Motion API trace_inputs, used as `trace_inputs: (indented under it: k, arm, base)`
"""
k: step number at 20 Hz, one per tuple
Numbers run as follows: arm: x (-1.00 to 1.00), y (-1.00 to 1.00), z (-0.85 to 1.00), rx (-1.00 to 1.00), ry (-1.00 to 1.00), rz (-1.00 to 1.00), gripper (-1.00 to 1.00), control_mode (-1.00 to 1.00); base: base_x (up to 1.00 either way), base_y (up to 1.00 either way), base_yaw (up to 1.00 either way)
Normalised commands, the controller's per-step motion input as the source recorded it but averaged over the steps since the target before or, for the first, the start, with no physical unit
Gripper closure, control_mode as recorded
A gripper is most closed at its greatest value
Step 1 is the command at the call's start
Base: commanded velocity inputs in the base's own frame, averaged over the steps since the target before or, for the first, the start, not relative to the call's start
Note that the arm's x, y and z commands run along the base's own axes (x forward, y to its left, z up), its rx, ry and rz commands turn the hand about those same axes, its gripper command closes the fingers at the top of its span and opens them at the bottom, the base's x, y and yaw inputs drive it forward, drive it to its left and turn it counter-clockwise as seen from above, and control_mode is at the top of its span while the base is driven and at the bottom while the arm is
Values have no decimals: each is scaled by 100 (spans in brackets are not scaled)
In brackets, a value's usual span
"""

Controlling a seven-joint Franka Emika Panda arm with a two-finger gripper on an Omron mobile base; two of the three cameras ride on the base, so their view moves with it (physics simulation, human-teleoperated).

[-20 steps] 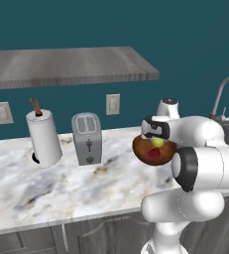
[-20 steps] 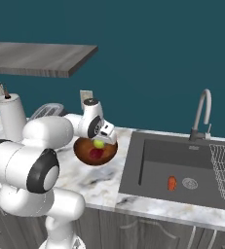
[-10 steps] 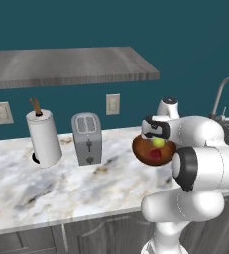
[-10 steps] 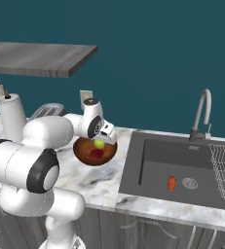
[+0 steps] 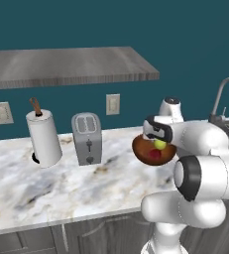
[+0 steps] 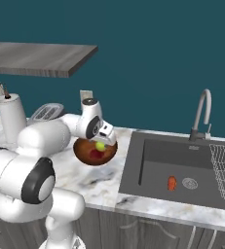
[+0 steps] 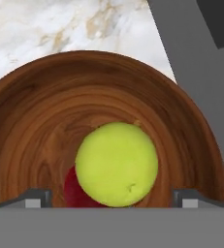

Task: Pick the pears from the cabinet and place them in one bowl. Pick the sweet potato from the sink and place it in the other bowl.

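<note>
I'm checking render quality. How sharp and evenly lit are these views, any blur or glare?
Hand view: yellow-green pear and dark wooden bowl slightly soft, evenly lit. Left base view: marble counter crisp, no glare. Right base view: sink flat grey, sweet potato sharp.

Kitchen, marble counter (image 5: 61, 183), toaster (image 5: 86, 138), sink (image 6: 182, 168) with chrome tap (image 6: 201, 114)

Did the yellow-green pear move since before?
Cannot tell. The yellow-green pear sits just under the gripper inside the dark bowl, clear of the rim.
</note>
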Motion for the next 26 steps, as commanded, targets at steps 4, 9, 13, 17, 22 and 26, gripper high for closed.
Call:
trace_inputs:
  k: [4, 9, 13, 17, 22, 26]
  arm:
    - [-30, 0, 24, 0, 0, 0, -100, -100]
    - [-28, -10, 31, 1, 0, 0, -100, -100]
    - [-42, -15, 7, 0, 0, 0, -100, -100]
    - [-63, 0, 9, 0, 0, 2, -100, -100]
    - [-70, 7, 6, 0, 0, 5, -100, -100]
    - [-56, 26, 1, 0, 0, 7, -100, -100]
  base:
    - [0, 0, 0]
    - [0, 0, 0]
    - [0, 0, 0]
    - [0, 0, 0]
    - [0, 0, 0]
    - [0, 0, 0]
